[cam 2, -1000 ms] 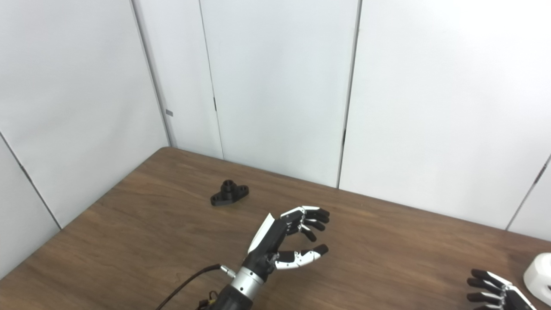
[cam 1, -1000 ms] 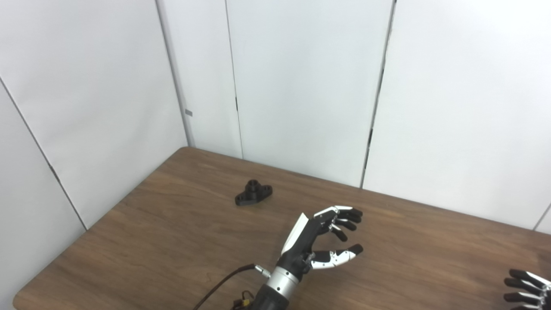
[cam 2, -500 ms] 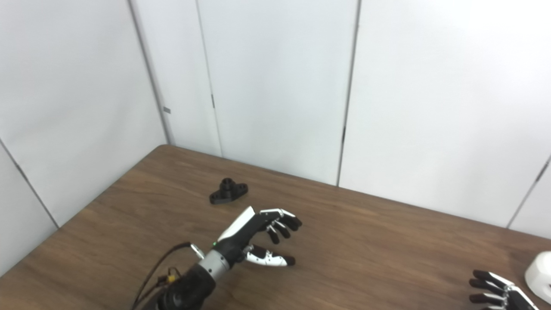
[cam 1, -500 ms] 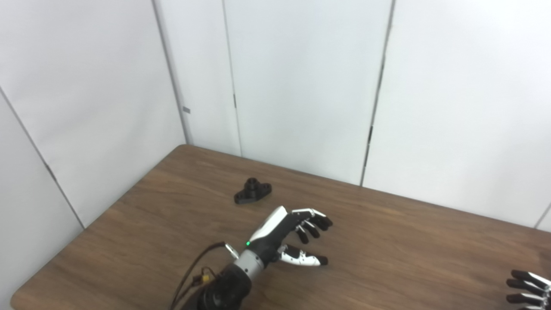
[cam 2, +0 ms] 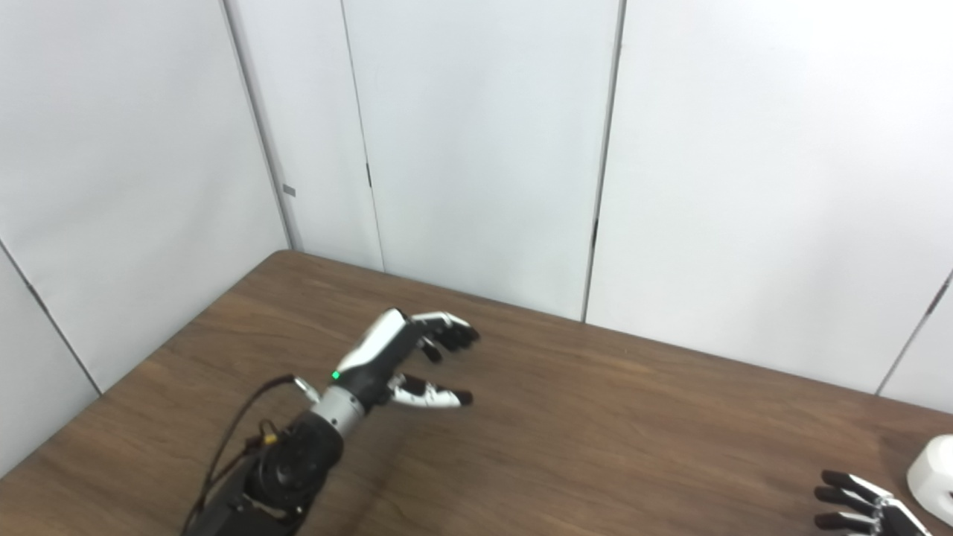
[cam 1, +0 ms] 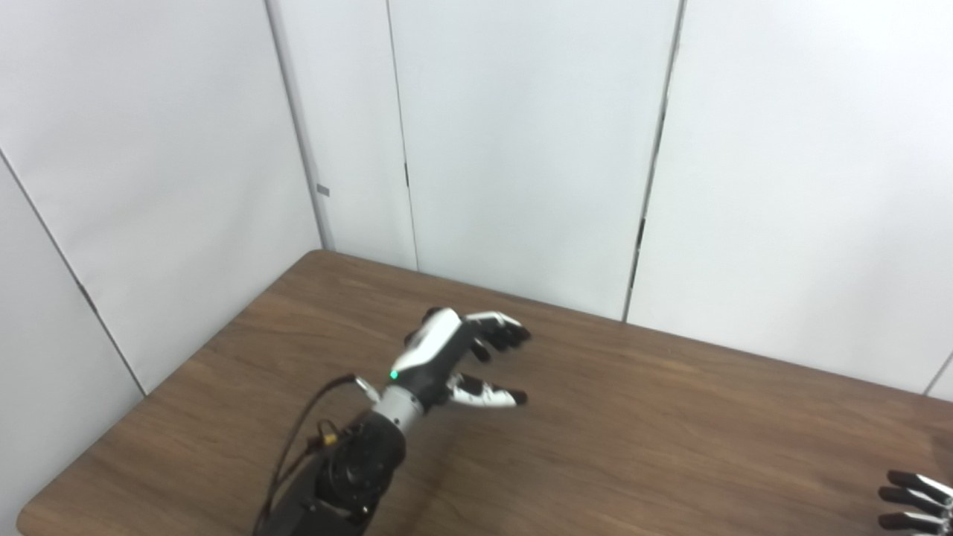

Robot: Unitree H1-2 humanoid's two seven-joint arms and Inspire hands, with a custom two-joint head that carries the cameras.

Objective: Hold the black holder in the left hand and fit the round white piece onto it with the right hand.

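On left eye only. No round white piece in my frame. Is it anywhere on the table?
Observer: Yes. The right eye view shows the round white piece on the table at the frame's right edge, partly cut off.
Operator: Right hand on it? I only get fingertips.
Observer: No. The right hand is just left of the piece in the picture. Its fingers are apart and point away from the piece, and it holds nothing.
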